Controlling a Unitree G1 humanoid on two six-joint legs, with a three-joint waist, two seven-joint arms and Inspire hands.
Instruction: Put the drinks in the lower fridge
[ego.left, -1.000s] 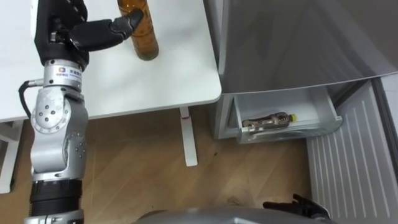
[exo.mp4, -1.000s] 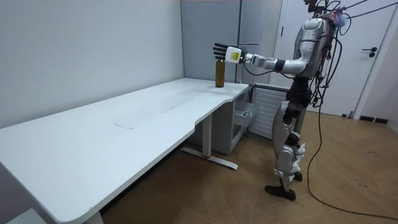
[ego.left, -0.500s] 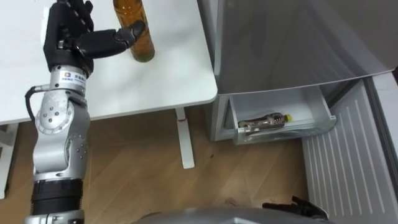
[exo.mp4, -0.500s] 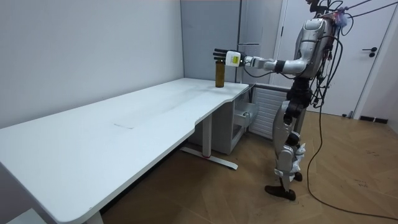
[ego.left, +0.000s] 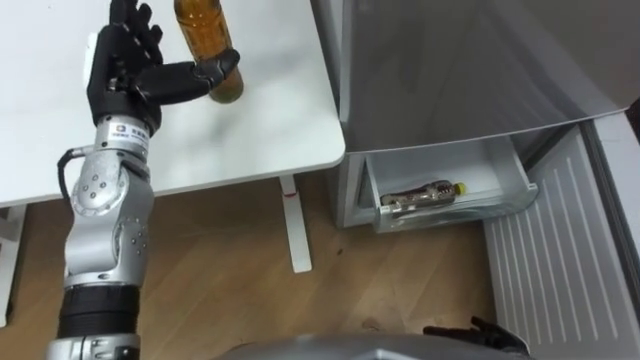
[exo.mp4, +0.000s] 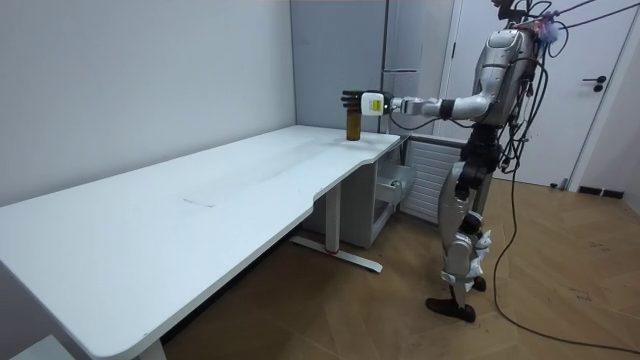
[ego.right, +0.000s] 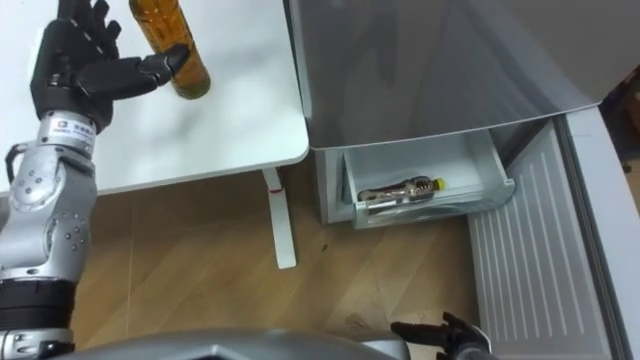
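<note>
An amber drink bottle (ego.left: 203, 42) stands upright near the right edge of the white table (ego.left: 270, 110). My left hand (ego.left: 128, 72) is open just left of it, fingers straight and pointing away from me, with the thumb reaching across to the bottle's lower front. A second bottle (ego.left: 424, 195) with a yellow cap lies on its side in the pulled-out lower fridge drawer (ego.left: 508, 172). My right hand (ego.left: 478, 333) hangs low at the bottom edge. In the room view I stand at the table's far end with my left arm stretched out to the amber bottle (exo.mp4: 353, 125).
The grey fridge body (ego.left: 450, 70) rises right of the table. Its lower door (ego.left: 560, 260) is swung open, with ribbed white lining, to the right of the drawer. A white table leg (ego.left: 296, 225) stands on the wooden floor left of the drawer.
My left hand has come down from above the bottle's top to level with its body, thumb now at the bottle. The head camera has shifted a little.
</note>
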